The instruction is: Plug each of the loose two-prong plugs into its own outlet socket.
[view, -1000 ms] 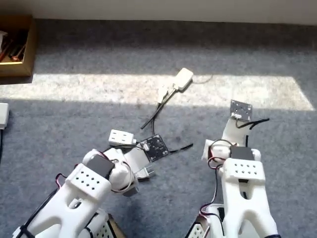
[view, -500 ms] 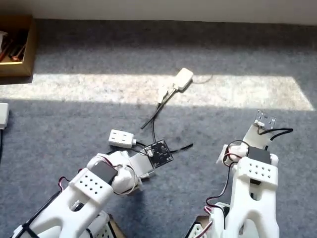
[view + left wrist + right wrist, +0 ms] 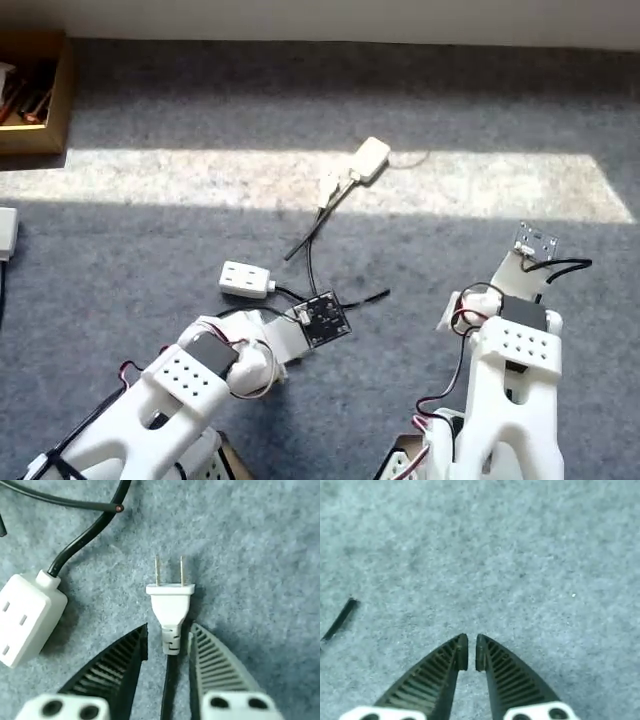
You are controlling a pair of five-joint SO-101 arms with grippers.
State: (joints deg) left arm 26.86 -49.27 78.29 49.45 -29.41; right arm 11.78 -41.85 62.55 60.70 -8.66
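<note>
Left gripper (image 3: pixel 169 634) is down over the loose plug (image 3: pixel 170 599) on the grey carpet (image 3: pixel 260 540); jaws released, one ribbed finger either side of the ribbed collar where the cord leaves the plug; nothing clamped yet. The plug lies flat at the centre of the left wrist frame, its two prongs pointing to the top edge. Its target looks to be the white socket (image 3: pixel 27 614) at the left edge, slots on the face turned to the camera, a black cable (image 3: pixel 82 537) running off up and to the right. In the high view that socket (image 3: pixel 246 279) sits left of centre, just above the left arm.

Right gripper (image 3: pixel 472 651) hangs over bare carpet, fingers all but pinched together, holding nothing.

Now the grab, and here's my call: the fingers flank the collar, not the body. Close there and the plug may swivel, so slide forward first until the pads bracket the wide white body. Squeeze square, so the prongs stay level. The socket is loose on the carpet and will likely skid when pushed; the idle right arm could brace it.

A second white block (image 3: pixel 370 158) lies in the sunlit strip, upper centre; whether its plug is seated, I can't tell.
</note>
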